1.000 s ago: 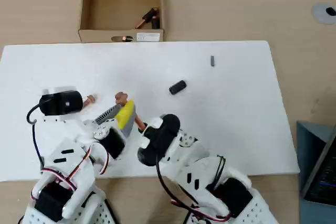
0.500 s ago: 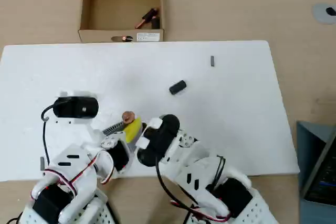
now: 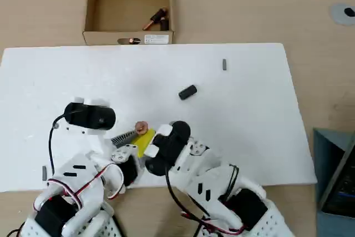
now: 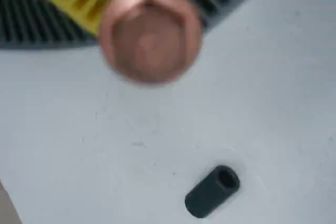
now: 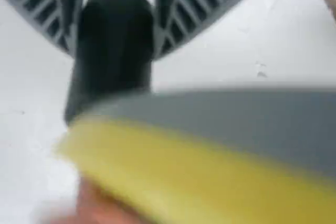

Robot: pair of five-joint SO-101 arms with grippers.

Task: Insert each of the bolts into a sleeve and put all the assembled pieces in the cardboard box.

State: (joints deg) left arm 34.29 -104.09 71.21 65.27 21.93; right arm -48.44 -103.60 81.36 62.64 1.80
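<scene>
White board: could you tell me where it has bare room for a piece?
Free: left part below the cardboard box, and right side beyond the loose sleeve. Crowded: near edge, around the left claw and right claw.

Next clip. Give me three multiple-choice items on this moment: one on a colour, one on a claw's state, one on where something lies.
1. What colour is the bolt in the left claw?
A) copper B) blue C) green
2. What state is the right claw in?
A) open and empty B) shut on a second black sleeve C) shut on a bolt
3. Where is the loose black sleeve?
A) in the left claw B) on the white mat C) in the right claw

1 A: the left wrist view shows its copper head.
2 B: the right wrist view shows the sleeve between its fingers.
3 B: the high view shows it lying apart from both arms.
</scene>
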